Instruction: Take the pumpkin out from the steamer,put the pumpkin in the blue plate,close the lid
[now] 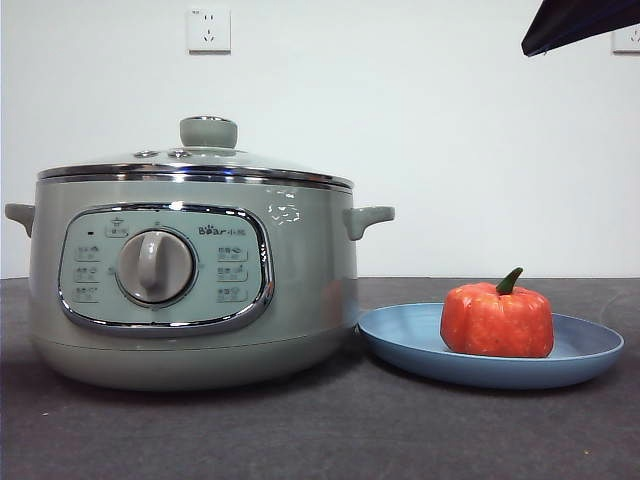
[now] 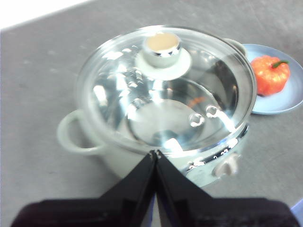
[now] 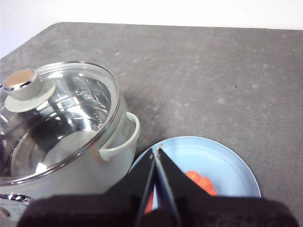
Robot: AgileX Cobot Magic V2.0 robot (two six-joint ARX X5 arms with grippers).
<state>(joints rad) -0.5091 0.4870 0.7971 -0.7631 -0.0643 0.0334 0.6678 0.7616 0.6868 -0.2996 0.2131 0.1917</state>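
front cam, nearest first: the steamer (image 1: 195,285) sits on the dark table (image 1: 330,430), control panel and dial facing the camera. the blue plate (image 1: 400,345) is just beside it, rim close to the pot base; can't tell if they touch. the pumpkin (image 1: 497,318) is on the blue plate, upright, stem up, near the middle. the lid (image 1: 195,165) is on the steamer, seated level on the rim, knob on top. behind everything: white wall with a wall socket (image 1: 208,30).

left gripper (image 2: 155,153): jaws pressed together, holding nothing, hanging off to the side of the lidded steamer, clear of the knob.

right gripper (image 3: 156,150): jaws pressed together, holding nothing, above the blue plate and pumpkin, not touching either. a black arm tip (image 1: 580,22) shows at the top corner of the front view.
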